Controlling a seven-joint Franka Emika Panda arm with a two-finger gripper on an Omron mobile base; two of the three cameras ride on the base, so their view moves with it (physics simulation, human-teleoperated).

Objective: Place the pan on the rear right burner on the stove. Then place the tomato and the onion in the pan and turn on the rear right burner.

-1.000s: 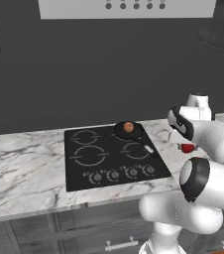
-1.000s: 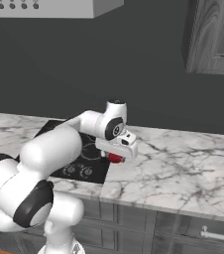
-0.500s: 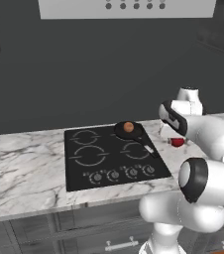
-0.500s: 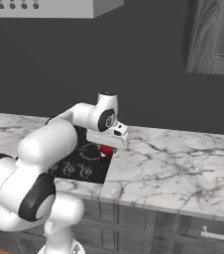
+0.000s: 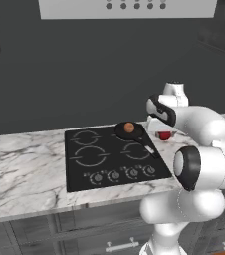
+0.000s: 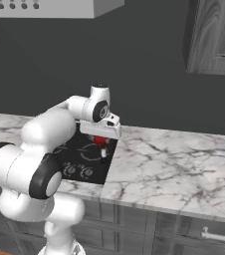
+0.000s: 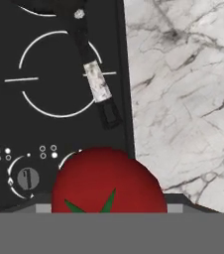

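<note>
The tomato [image 7: 108,181] is being held in the gripper [image 5: 165,135], with the pan [image 5: 128,130] and onion [image 5: 129,127] ahead-left; it should be lowered gently beside the onion.

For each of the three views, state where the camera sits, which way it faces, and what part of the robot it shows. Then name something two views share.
Left base view: behind-left, looking down over the stove; arm at right.
Right base view: behind-right, facing the counter; arm at left.
Hand view: on the hand, looking down at the tomato and pan handle.
Shared: tomato, stove.
</note>
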